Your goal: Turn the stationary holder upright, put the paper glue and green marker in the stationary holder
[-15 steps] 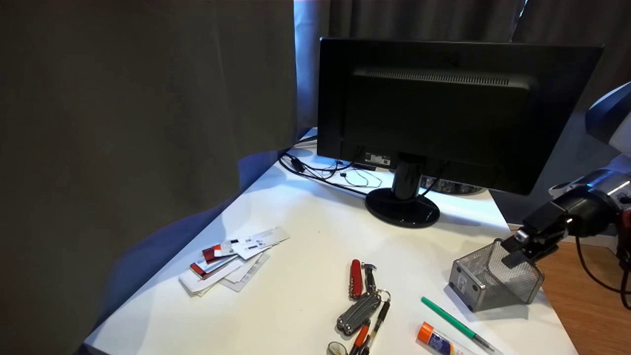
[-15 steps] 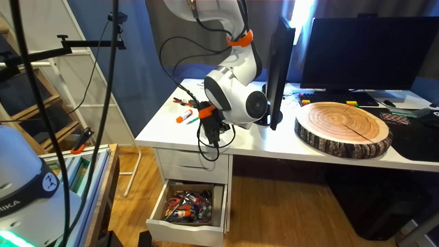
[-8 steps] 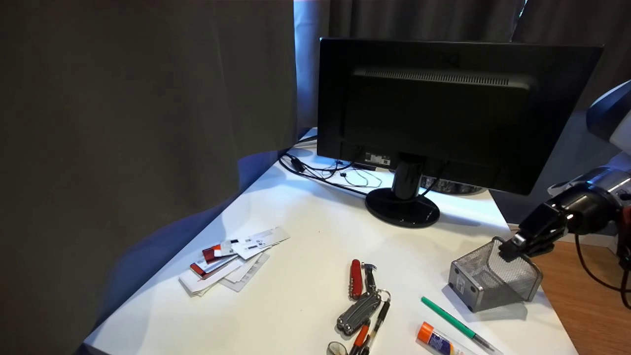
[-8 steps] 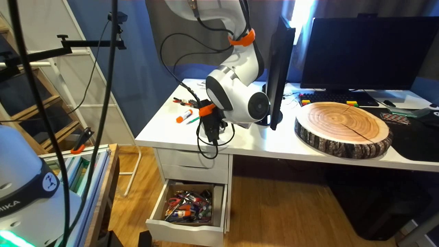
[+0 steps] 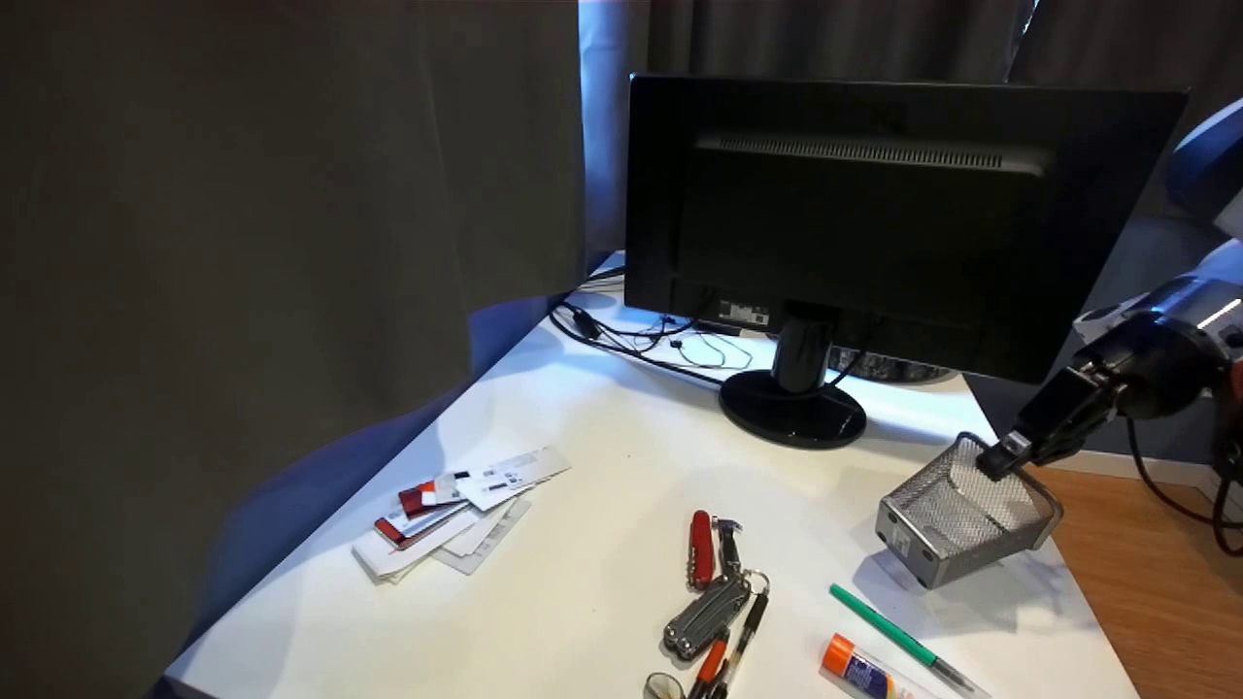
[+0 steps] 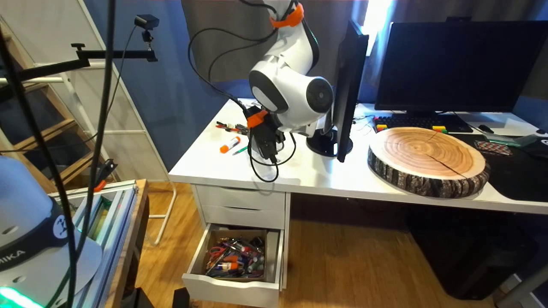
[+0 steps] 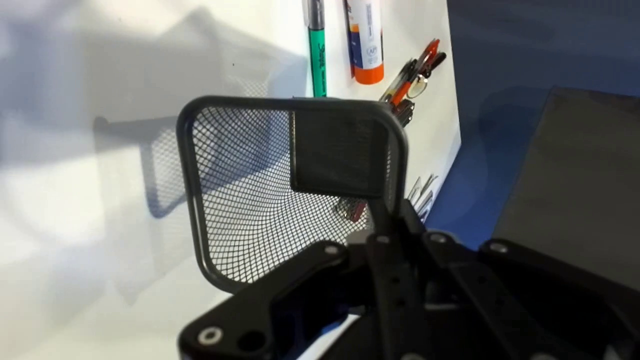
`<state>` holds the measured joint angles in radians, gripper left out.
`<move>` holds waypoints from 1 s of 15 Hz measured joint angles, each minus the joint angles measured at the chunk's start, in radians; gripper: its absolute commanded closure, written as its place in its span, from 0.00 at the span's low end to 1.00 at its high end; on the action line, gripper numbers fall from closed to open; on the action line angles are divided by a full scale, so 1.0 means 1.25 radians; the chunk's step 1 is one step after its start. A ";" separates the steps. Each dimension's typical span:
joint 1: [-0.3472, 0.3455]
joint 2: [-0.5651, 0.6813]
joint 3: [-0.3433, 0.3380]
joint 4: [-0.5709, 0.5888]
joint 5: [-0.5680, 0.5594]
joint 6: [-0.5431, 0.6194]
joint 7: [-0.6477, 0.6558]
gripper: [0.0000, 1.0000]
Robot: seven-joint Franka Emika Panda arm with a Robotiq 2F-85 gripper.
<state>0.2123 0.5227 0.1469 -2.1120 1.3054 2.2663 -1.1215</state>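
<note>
The mesh cup (image 5: 966, 524) is now held higher than half a second ago, its mouth end tipped up more, and the gripper (image 5: 996, 464) is raised along with it. The cup's upper wall is pinched at the rim by the gripper, so the rest is hung below and ahead of the grip. The mouth is turned back toward the gripper; the base is pointed away and, it seems, slightly down. For the cup to be stood upright, this mouth-to-base axis probably has to be swung further, until the base is brought squarely underneath; a slip along the thin rim may be risked. The cup is made of dark grey, see-through wire, with a rounded square rim, and the base is marked with a pale label and dark round spots. Near the base, on the desk (image 5: 544, 621), the green marker (image 5: 908, 643) is laid flat, grey at one end. Just beside it the glue stick (image 5: 869, 673) is seen, white and blue with an orange cap. Farther off, a red pocketknife (image 5: 701, 550) is left lying, then a pile of cards (image 5: 464, 519).
</note>
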 measured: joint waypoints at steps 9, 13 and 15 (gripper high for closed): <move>0.146 -0.135 0.064 -0.090 -0.338 0.296 0.202 0.98; 0.174 -0.140 0.053 -0.124 -0.564 0.422 0.317 0.98; 0.192 -0.140 0.024 -0.141 -0.696 0.480 0.402 0.98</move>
<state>0.4525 0.3476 0.1765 -2.2884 0.4348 2.8658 -0.6187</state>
